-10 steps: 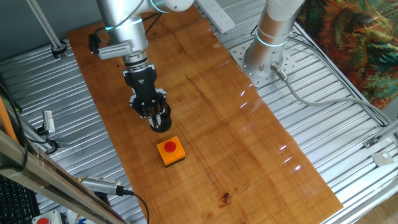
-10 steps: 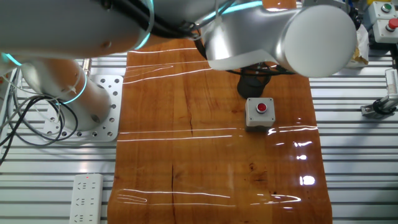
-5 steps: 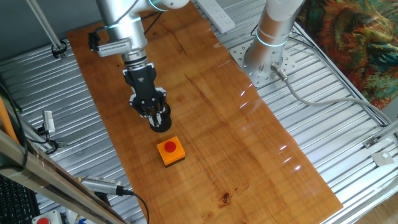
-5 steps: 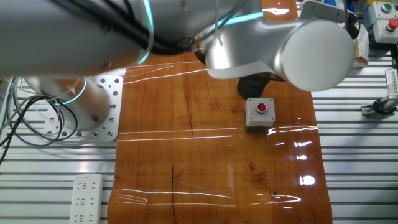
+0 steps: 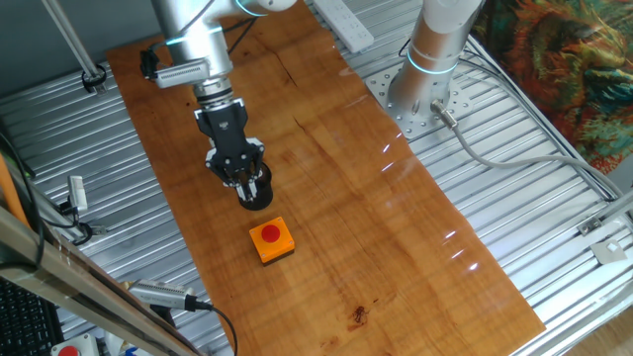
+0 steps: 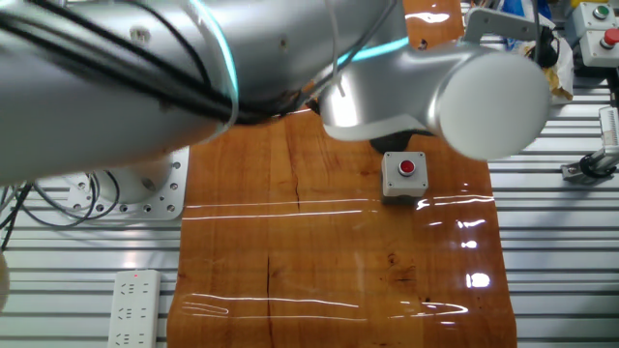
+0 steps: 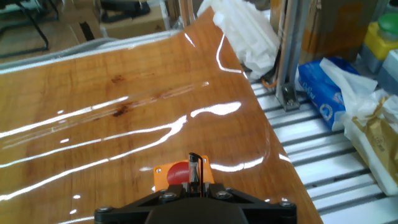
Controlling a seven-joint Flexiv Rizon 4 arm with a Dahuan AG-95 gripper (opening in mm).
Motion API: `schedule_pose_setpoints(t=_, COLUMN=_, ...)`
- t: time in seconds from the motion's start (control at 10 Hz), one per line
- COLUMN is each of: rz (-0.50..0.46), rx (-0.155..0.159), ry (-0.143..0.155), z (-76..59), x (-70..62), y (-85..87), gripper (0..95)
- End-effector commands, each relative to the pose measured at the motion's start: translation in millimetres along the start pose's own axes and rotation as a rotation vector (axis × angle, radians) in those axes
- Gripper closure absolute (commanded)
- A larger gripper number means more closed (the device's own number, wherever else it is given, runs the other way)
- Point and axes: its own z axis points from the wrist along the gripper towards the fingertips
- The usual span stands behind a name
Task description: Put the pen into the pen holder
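Note:
My gripper (image 5: 247, 180) stands right over the black pen holder (image 5: 259, 195) at the left middle of the wooden table, its fingertips at the cup's rim. In the hand view the gripper (image 7: 196, 185) is shut on the pen (image 7: 194, 164), a thin dark stick with a lighter tip that juts out between the narrow jaws. The pen holder does not show in the hand view. In the other fixed view my arm covers nearly all of the pen holder (image 6: 385, 146). I cannot make out the pen in either fixed view.
An orange box with a red button (image 5: 271, 240) sits just in front of the cup; it also shows in the hand view (image 7: 177, 175). It looks grey in the other fixed view (image 6: 403, 175). A second arm's base (image 5: 427, 84) and a power strip (image 5: 343, 22) stand at the far end.
The gripper stays over the cup with the pen. The arm has shifted a little, and it now hides more of the cup in the other fixed view.

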Motion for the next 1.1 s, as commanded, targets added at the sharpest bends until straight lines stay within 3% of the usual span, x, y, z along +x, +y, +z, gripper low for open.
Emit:
schedule_pose_setpoints(t=0.1, rz=-0.009, rx=-0.002, ry=-0.017, z=-0.4, x=-0.4, y=0.0, gripper=95.0)
schedule_pose_setpoints(t=0.4, rz=-0.008, rx=-0.008, ry=-0.052, z=-0.4, x=-0.4, y=0.0, gripper=95.0)
schedule_pose_setpoints(t=1.1, rz=-0.011, rx=-0.011, ry=-0.058, z=-0.5, x=-0.5, y=0.0, gripper=95.0)
